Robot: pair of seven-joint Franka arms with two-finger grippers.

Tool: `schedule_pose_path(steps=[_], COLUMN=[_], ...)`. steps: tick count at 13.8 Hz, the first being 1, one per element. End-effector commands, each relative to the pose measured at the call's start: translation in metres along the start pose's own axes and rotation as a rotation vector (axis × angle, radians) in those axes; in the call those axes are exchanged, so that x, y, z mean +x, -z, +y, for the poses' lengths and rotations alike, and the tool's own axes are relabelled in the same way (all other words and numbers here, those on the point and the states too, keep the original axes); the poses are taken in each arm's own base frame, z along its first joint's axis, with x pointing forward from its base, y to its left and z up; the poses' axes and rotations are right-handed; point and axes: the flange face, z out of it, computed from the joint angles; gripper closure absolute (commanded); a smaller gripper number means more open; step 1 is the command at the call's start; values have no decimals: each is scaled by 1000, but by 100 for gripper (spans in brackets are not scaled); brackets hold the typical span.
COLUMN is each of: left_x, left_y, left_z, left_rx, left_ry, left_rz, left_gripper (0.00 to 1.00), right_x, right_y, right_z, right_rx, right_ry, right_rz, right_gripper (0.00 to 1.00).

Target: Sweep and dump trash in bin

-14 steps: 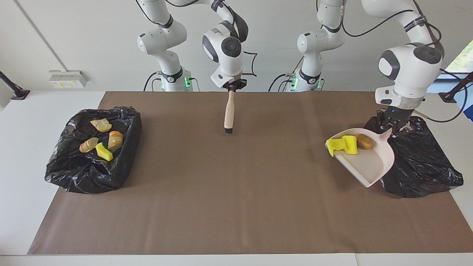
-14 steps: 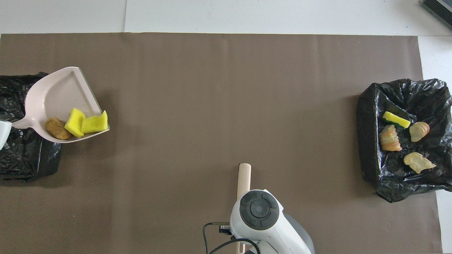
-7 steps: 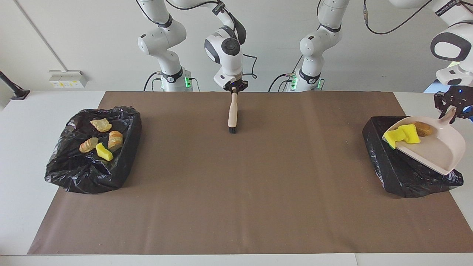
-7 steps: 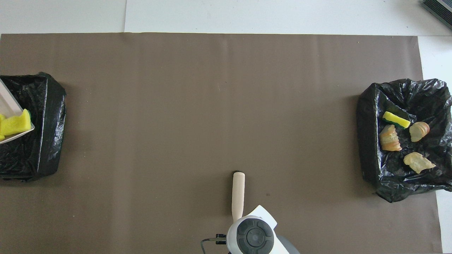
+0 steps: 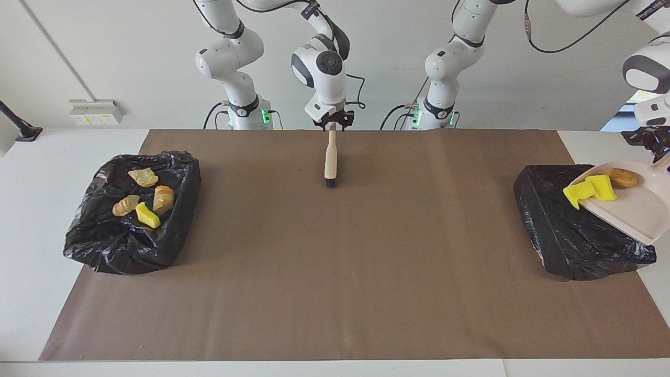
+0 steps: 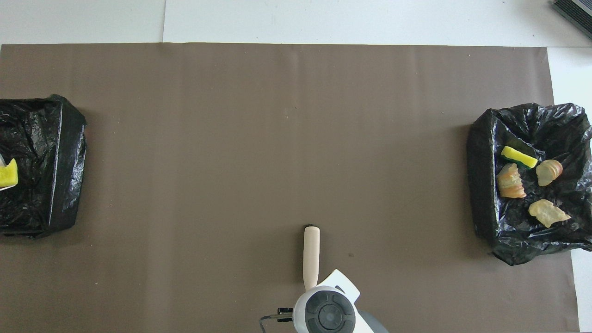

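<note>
- Bin bags (image 5: 131, 230) (image 6: 44, 152): glossy, crinkled black plastic.
- Table cover (image 5: 335, 272) (image 6: 277, 138): matt, smooth brown paper.
- Brush (image 5: 330, 157) (image 6: 311, 254) handle: pale wood.
- Dustpan (image 5: 636, 212): smooth beige plastic.
- Sponges (image 5: 591, 189) (image 6: 8, 173) in dustpan: porous yellow foam.

The flat taupe-brown paper mat (image 5: 335, 262) is plain and unpatterned, lying on a white tabletop (image 5: 31, 209). Toward the right arm's end of the mat, a glossy crinkled black plastic bin liner (image 5: 104, 246) holds a bright yellow sponge chunk with a dark green face (image 5: 147, 215) and three golden-brown bread pieces (image 5: 164, 198), paler at their cut faces. Toward the left arm's end of the mat, a second shiny black plastic bin liner (image 5: 565, 246) sits under a pale beige-pink plastic dustpan (image 5: 636, 214), which carries two bright yellow sponge chunks (image 5: 602, 187) and one darker brown bread piece (image 5: 621, 178). At the mat's edge nearest the robots, a pale beige wooden-looking brush (image 5: 330, 157) ends in black bristles. The arms are white with dark grey joint caps.
</note>
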Motion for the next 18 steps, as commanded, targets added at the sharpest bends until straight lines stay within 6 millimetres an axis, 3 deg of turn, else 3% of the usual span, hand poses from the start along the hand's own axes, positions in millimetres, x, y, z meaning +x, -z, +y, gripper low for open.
schedule_pose_path(steps=[1,7,9,13,15,18], left_x=[6,12,3,18,17,29], left_y=[4,27,41,71,86,104], left_z=[-8,-17,-23,-34,-39,-37], left_rx=[32,78,79,93,92,84], left_ry=[-27,-124,-113,-129,-123,-140], left_rz=[-106,-234,-264,-291,-310,-337], left_gripper=[100,100,100,100,100,100], right_x=[20,84,110,158,176,190], right_y=[38,137,172,234,257,276], right_z=[4,40,67,123,155,205], right_rx=[7,-44,-52,-49,-32,-24], right_ry=[13,-27,-45,-8,-16,-11], right_rz=[52,187,233,213,237,262], right_gripper=[0,0,0,0,0,0])
